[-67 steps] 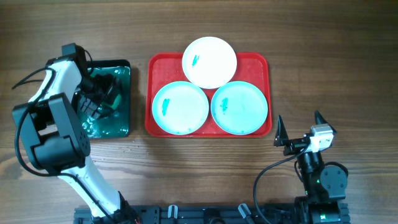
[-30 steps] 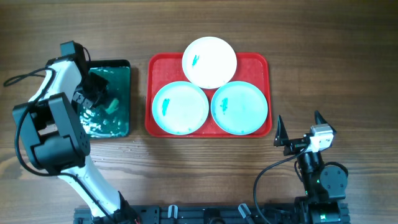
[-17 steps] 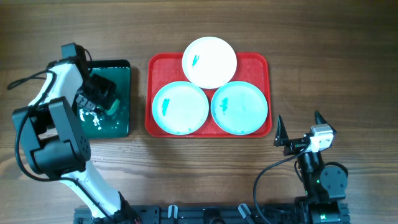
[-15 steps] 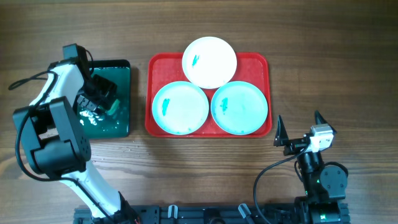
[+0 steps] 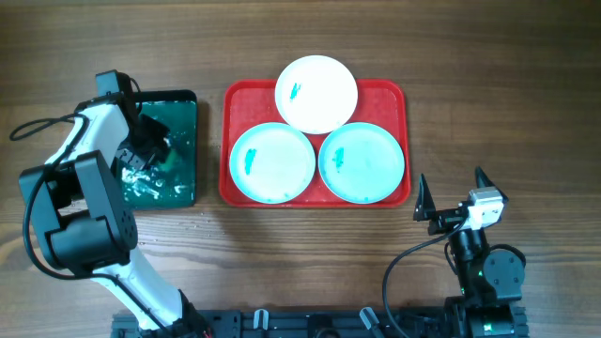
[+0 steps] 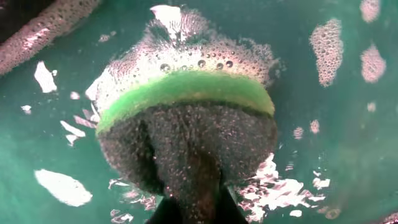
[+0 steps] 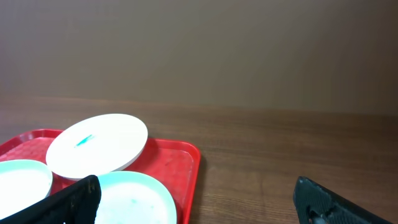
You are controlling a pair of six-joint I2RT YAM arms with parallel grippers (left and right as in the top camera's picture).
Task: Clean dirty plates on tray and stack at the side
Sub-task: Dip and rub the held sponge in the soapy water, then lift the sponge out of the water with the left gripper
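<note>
Three dirty plates lie on the red tray (image 5: 385, 99): a white one (image 5: 316, 94) at the back, a turquoise one (image 5: 272, 162) front left and another (image 5: 362, 162) front right, each with teal smears. My left gripper (image 5: 150, 150) is down in the dark green tray (image 5: 183, 96), shut on the green sponge (image 6: 186, 124), which is squeezed and foamy between the fingers (image 6: 214, 208). My right gripper (image 5: 451, 183) stands open and empty off the red tray's front right corner. In its wrist view the white plate (image 7: 99, 143) and a turquoise plate (image 7: 134, 196) lie ahead to the left.
The dark green tray holds soapy water (image 6: 336, 137) with patches of foam (image 6: 59, 186). Bare wooden table (image 5: 300, 253) runs in front of both trays and to the right (image 7: 280, 155) of the red tray (image 7: 180, 162).
My left gripper opened over the sponge and has closed on it, shifting slightly toward the green tray's left side; more foam shows. The right arm and the plates have not moved.
</note>
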